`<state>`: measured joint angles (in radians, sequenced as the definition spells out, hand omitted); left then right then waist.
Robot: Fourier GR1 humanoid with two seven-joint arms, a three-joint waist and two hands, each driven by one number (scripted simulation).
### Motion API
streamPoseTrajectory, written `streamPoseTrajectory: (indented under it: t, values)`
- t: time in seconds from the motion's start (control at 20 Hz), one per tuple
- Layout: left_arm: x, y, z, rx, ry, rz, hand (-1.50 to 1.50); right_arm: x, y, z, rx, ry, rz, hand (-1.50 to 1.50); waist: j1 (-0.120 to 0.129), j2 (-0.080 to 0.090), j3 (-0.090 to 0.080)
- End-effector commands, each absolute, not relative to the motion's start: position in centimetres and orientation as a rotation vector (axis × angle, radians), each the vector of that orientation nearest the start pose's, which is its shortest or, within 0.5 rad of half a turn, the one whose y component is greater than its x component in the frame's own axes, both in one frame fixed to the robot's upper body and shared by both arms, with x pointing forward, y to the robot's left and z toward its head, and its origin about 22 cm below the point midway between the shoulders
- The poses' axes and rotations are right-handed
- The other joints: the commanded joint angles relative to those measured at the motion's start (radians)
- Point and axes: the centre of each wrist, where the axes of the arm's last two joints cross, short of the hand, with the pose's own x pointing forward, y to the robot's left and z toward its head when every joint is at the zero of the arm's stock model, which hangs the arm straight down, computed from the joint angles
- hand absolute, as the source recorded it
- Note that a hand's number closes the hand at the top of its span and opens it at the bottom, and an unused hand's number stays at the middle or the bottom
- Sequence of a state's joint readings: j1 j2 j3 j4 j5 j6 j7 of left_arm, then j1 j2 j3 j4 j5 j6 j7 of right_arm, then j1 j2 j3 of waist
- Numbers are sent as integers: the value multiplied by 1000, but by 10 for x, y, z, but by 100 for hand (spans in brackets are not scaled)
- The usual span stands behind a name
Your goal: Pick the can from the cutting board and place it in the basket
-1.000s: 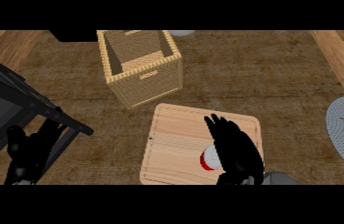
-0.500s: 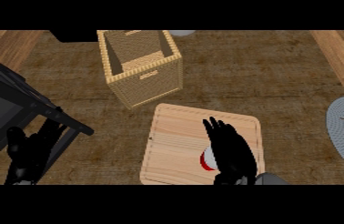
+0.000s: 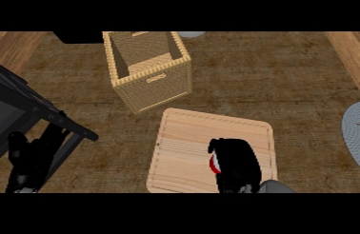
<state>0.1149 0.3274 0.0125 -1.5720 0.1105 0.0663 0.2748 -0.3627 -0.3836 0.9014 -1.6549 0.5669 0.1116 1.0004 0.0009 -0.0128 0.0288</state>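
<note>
We looked down on a dark brown counter top [image 3: 281,81] with a rough, mottled grain. Along its upper left and upper right corners we saw strips of lighter wood [image 3: 15,47]. A black framed object [image 3: 42,115] came in slantwise from the left edge, with a grey panel inside its frame. At the right edge we noticed part of a pale grey rounded thing [image 3: 352,133], cut off by the view. At the top we made out a black block [image 3: 79,36] and, further right, a small grey rounded shape [image 3: 191,34], both only partly visible.
</note>
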Motion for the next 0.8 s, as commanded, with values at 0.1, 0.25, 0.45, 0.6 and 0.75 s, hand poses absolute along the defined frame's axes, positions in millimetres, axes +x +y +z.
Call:
streamPoseTrajectory:
  t: [0.1,0.25,0.45,0.6,0.75]
  values:
    - [195,301,-38,151,-1019,-36,0,219,-105,32,-801,-933,1400,150,0,16,-30]
    - [198,293,-39,163,-1017,-26,0,229,-121,35,-817,-952,1392,150,-6,17,-29]
    - [204,287,-38,144,-1019,-45,0,191,-40,29,-766,-1055,1491,150,12,20,-31]
    - [212,291,-25,132,-1050,-83,0,170,20,45,-716,-1170,1605,150,73,30,-34]
    - [213,288,-25,115,-1067,-119,0,170,29,46,-760,-1222,1647,150,102,26,-34]
